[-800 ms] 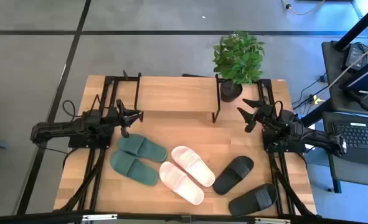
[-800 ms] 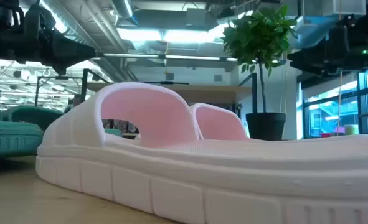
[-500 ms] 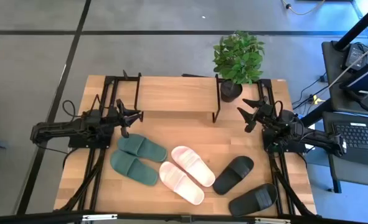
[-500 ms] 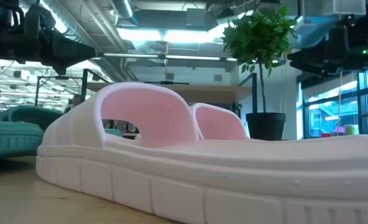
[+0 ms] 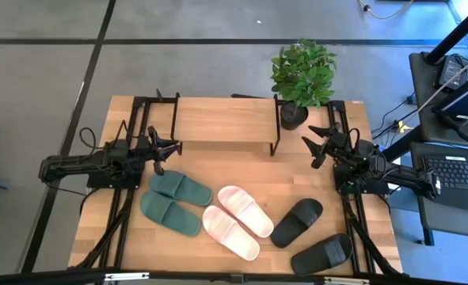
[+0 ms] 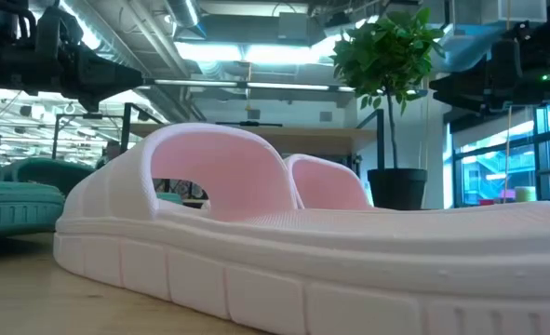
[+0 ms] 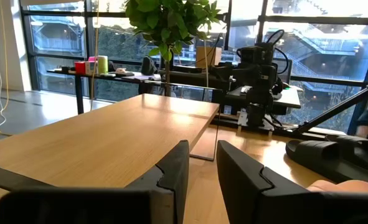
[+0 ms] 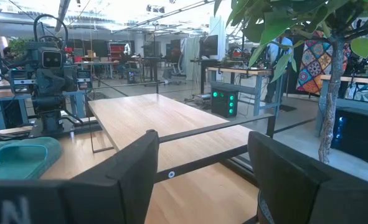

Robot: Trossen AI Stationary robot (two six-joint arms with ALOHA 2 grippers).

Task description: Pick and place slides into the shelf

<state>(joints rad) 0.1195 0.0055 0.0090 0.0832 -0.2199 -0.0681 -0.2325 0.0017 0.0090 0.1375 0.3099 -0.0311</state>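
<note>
Wooden shelf (image 5: 222, 120) top bare; slides (image 5: 237, 220) lie near table's front edge.

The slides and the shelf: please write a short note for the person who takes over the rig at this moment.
Left gripper: open, empty, raised near the shelf's left end.
Right gripper: open, empty, raised by the shelf's right end, near the potted plant.
Shelf: at the table's far edge; its top board is bare.
Slides: all six lie on the table in front of the shelf, green pair on the left, pink pair in the middle, black pair on the right.
Done: nothing placed.
Left: pick and place all six.
</note>
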